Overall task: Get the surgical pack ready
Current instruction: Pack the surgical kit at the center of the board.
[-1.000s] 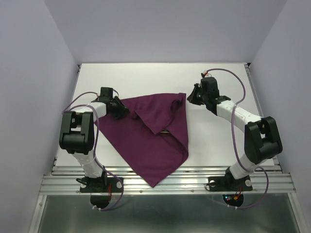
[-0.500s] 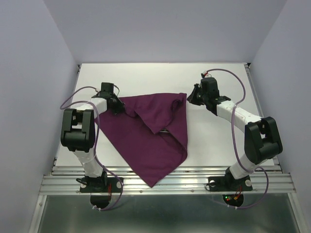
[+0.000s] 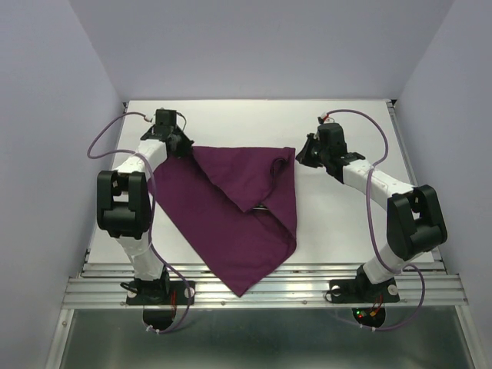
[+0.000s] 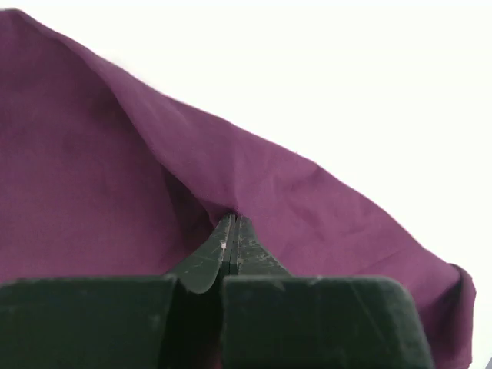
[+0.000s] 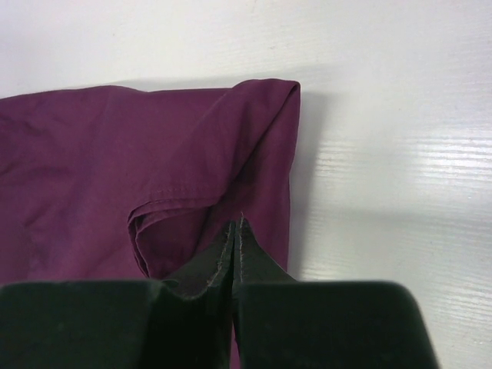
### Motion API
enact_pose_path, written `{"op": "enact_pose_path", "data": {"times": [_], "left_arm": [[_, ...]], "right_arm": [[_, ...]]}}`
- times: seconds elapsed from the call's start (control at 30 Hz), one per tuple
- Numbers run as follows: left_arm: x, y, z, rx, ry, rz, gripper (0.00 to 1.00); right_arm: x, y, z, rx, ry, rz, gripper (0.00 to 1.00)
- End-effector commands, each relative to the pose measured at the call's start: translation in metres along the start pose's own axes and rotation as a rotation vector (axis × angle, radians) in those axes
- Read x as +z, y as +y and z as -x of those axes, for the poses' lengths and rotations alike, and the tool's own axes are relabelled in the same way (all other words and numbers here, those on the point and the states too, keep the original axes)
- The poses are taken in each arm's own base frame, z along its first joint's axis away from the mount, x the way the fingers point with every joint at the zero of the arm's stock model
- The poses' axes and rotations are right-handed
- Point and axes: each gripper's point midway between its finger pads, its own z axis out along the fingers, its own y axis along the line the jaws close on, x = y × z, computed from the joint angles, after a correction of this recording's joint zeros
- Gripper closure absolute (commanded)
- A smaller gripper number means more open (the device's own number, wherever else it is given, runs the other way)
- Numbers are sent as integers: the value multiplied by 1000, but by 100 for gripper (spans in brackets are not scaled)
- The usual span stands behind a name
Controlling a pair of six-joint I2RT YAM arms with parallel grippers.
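The deep-purple cloth wrap lies folded over in the middle of the table, its lowest corner at the near edge. My left gripper is shut on the cloth's far-left corner; in the left wrist view the cloth drapes up and away from the closed gripper. My right gripper is shut at the cloth's far-right corner; in the right wrist view the cloth lies under the closed gripper, not gripped. The steel tray, the instruments and the gauze are hidden.
White table top with a metal rail along its near edge. Pale walls close in on the left, right and back. Purple cables loop from both arms.
My left gripper has moved toward the far left with the cloth corner in it, drawing that edge out straighter. The right arm has not moved.
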Motion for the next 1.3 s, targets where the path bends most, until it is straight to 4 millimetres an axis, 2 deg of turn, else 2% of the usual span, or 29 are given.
{"op": "enact_pose_path", "data": {"times": [0.0,0.27,0.4,0.47,0.5,0.53,0.57,0.6,0.63,0.67,0.7,0.73,0.8,0.83,0.87,0.9,0.93,0.97,1.0,1.03,1.07,1.1,1.13,1.27], "left_arm": [[-2,-9,37,-3,-73,-12,100],[23,-12,50,-46,-22,-55,100],[38,-5,43,-41,24,-25,99],[39,-1,35,-35,50,-13,85],[37,0,34,-31,53,-14,62],[26,-6,38,-26,32,-34,53],[21,-2,32,-21,41,-30,45],[6,-6,27,-7,44,-57,35],[-6,-13,34,1,20,-78,34],[-12,-11,19,14,51,-86,34],[-30,-19,16,35,43,-118,34],[-33,-13,-3,49,83,-118,34],[-53,-30,-41,115,157,-186,34],[-58,-31,-57,135,191,-193,34],[-58,-23,-82,153,241,-179,34],[-67,-30,-110,188,297,-207,30],[-76,-36,-120,203,303,-245,25],[-80,-28,-145,201,359,-246,21],[-91,-34,-161,220,382,-278,15],[-95,-39,-169,220,392,-311,14],[-97,-30,-187,194,443,-308,11],[-102,-34,-189,188,436,-340,11],[-102,-27,-201,181,461,-334,11],[-106,-25,-213,145,493,-357,11]], "right_arm": [[-3,13,11,-14,-26,53,99],[4,29,23,-13,-36,111,99],[7,36,27,-3,-33,139,98],[7,37,28,5,-35,141,93],[8,37,28,10,-34,140,85],[9,37,27,13,-29,141,81],[9,38,28,17,-30,142,77],[10,39,28,24,-24,144,69],[10,39,28,23,-24,146,68],[10,39,29,27,-23,138,63],[11,38,28,29,-21,133,60],[11,38,29,29,-23,133,57],[11,34,29,32,-30,114,53],[11,33,30,31,-37,107,53],[11,32,30,31,-36,102,52],[12,29,31,30,-42,89,52],[11,29,31,30,-44,86,52],[10,29,31,29,-45,85,51],[10,28,31,28,-44,81,50],[11,27,31,26,-42,78,50],[11,27,32,23,-43,76,50],[11,27,31,24,-42,76,50],[11,27,31,22,-40,75,50],[12,24,27,23,-32,65,49]]}}
